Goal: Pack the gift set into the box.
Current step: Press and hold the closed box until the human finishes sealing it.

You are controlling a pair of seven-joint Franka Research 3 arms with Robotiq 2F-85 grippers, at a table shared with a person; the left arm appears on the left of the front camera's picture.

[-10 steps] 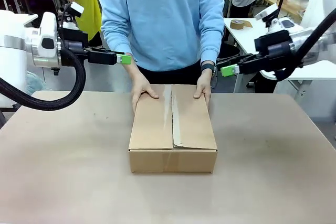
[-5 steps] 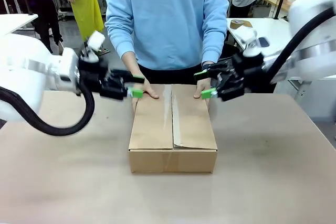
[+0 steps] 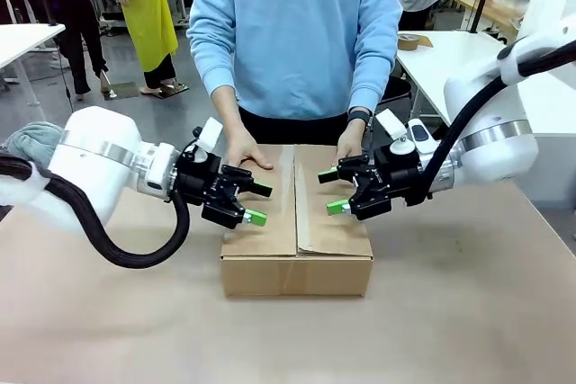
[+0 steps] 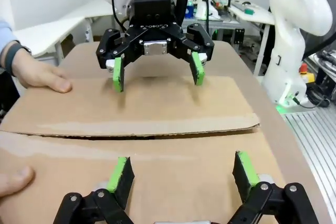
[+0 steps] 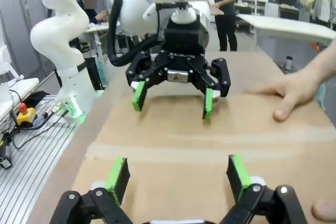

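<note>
From the front, the box [image 3: 297, 222] sits mid-bench [image 3: 468, 303] with its top flaps folded flat. With the flaps down, I cannot tell whether the gift set is inside. The person rests a hand [image 3: 245, 155] on the far end of the left flap and a second hand [image 3: 349, 146] on the right flap, apparently to keep them down. The left tool [image 3: 259, 204] hangs close over the left flap and the right tool [image 3: 332, 192] over the right flap. Both are spread wide and grasp nothing. A tape roll [image 3: 412, 40] lies on a table behind, well apart.

In the left wrist view, that tool's own green pads [image 4: 121, 174] straddle bare cardboard, and the centre seam [image 4: 131, 129] runs across just ahead. The right tool faces it from beyond the seam, and the person's fingers lie at one side.

The right wrist view mirrors this, with the tool's pads parted over the near flap and the left tool opposite. The tools point at each other across the seam, so pressing inward risks a clash, and the hands crowd the far end.
</note>
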